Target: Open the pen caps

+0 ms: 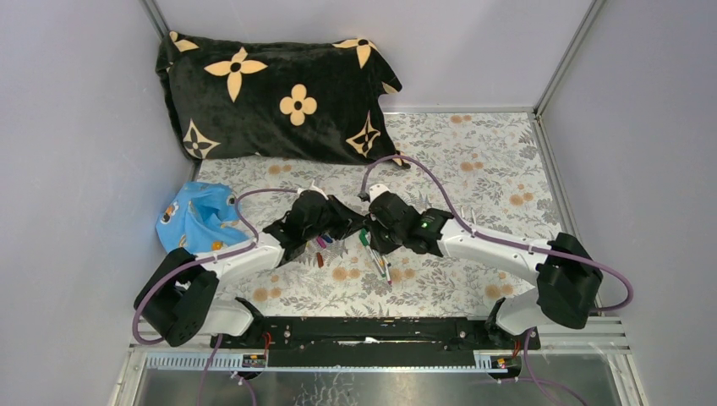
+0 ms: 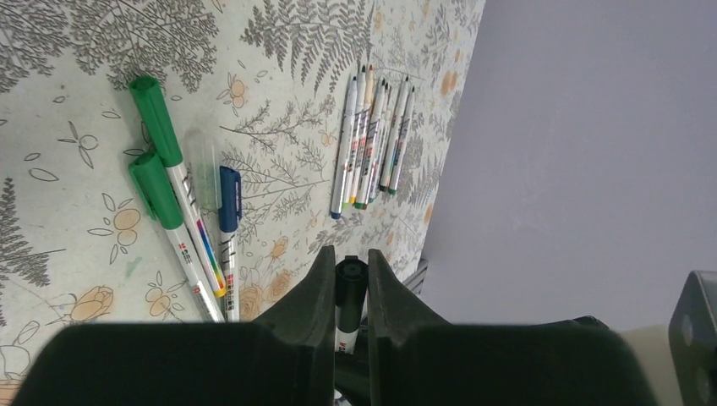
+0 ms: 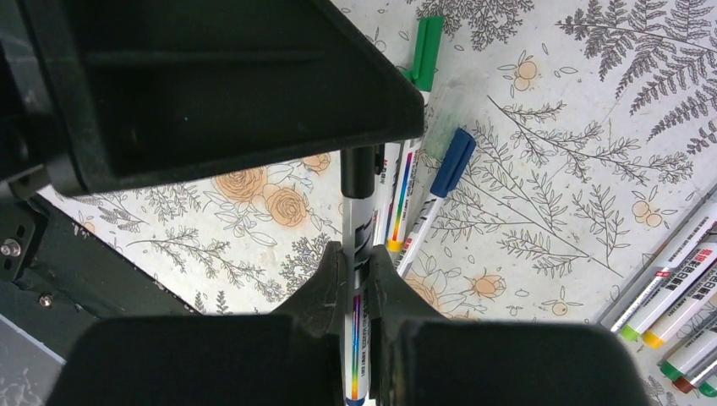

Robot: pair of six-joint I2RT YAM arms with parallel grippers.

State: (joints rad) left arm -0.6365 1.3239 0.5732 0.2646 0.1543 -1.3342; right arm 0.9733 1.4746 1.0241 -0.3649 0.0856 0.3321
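Note:
My two grippers meet over the middle of the table. My left gripper [image 2: 348, 258] [image 1: 342, 222] is shut on the black cap [image 2: 351, 283] of a pen. My right gripper [image 3: 356, 254] [image 1: 372, 227] is shut on the same pen's white barrel [image 3: 354, 326]. The black cap [image 3: 357, 173] still sits on the barrel and runs into the left gripper's fingers. Two green-capped pens [image 2: 161, 144] and a blue-capped pen [image 2: 228, 199] lie on the table below. A row of several uncapped pens [image 2: 372, 144] lies beside them.
A black pillow with tan flowers [image 1: 270, 93] lies at the back left. A blue cloth [image 1: 194, 216] lies at the left by the left arm. Small coloured caps [image 1: 321, 247] lie under the grippers. Grey walls close in the patterned table [image 1: 473, 161] on three sides.

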